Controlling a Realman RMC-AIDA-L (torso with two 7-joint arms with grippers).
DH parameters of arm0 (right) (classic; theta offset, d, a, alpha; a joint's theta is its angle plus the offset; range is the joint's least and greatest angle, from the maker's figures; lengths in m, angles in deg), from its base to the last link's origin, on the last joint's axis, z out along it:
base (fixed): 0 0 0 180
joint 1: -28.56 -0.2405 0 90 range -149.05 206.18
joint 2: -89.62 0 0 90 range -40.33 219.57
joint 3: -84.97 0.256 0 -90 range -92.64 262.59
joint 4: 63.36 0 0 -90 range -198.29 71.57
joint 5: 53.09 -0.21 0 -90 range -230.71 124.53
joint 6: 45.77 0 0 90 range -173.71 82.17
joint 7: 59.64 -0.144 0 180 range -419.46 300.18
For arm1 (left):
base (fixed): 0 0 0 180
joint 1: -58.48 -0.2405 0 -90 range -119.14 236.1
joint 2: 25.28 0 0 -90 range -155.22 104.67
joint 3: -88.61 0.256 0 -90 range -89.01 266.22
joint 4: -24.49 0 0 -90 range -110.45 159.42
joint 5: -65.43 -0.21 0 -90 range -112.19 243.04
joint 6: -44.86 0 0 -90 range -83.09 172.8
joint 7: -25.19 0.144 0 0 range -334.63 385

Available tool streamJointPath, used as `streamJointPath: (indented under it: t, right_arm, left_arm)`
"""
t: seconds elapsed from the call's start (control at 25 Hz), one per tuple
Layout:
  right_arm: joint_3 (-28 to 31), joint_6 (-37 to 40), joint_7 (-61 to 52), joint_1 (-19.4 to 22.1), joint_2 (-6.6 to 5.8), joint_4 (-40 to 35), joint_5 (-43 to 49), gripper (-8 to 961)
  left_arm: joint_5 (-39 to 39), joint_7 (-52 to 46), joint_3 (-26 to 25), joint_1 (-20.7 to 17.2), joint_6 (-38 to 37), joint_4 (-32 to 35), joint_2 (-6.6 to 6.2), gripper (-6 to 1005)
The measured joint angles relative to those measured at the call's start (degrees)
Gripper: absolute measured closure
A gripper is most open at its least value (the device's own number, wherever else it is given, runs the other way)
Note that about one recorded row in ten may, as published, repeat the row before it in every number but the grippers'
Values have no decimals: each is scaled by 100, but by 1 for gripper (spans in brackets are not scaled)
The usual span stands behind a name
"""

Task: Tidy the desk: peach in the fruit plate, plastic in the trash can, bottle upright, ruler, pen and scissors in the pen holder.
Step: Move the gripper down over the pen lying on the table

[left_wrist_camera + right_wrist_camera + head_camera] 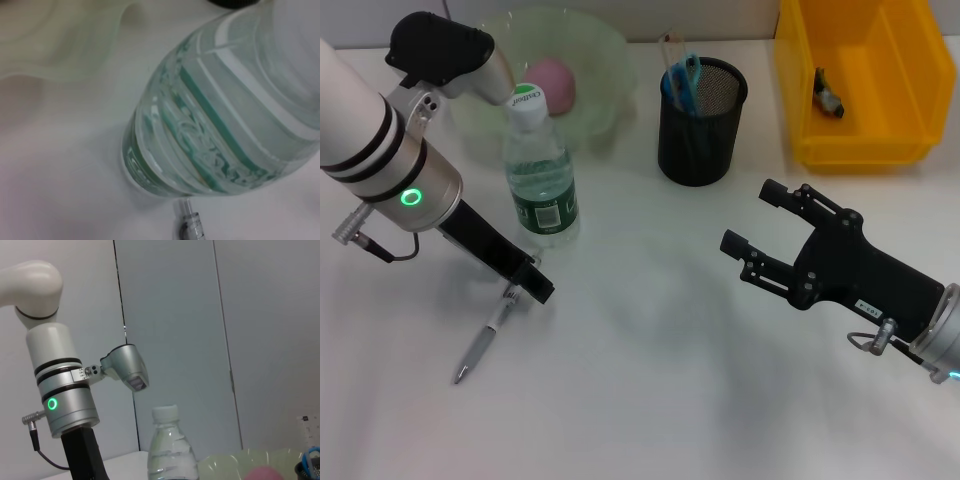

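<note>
Evidently the pen step is in hand. Toward the desk's left edge, the left gripper [525, 283] is set down at the upper end of the pen [480, 349], which lies flat and slanted on the bare desk [640, 400], its tip toward the near edge. Whether the fingers are closed on the pen can't be told, as they are seen end-on and the wrist view shows only the pen's end. Just behind the gripper the bottle [540, 170] is stood upright, w/ the peach [552, 80] already laid in the fruit plate [600, 50] at the far left. Near the far edge's middle the pen holder [702, 122] is seen w/ ruler and scissors inside. Far right, the trash can [860, 80] holds a small scrap, presumably the plastic. The right gripper [745, 220] is held above the desk's right side, spread wide, nothing in it. Next, a firm pinch on the pen is probably called for, then a lift and carry past the bottle w/o knocking it.
</note>
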Motion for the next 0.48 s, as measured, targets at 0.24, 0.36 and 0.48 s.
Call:
streamJointPath:
  t: [0.24, 0.36, 0.48]
  right_arm:
    - [0, -95, 0, -53, 0, 12, -4, 151]
    - [6, -118, 0, -67, 0, 16, -6, 151]
    - [7, -122, 0, -74, 0, 18, -9, 151]
  left_arm:
    - [-160, -61, 46, 20, -9, 0, 4, 399]
    - [-185, -78, 124, 27, -10, 0, 11, 400]
    - [-182, -80, 135, 34, -8, 0, 14, 401]
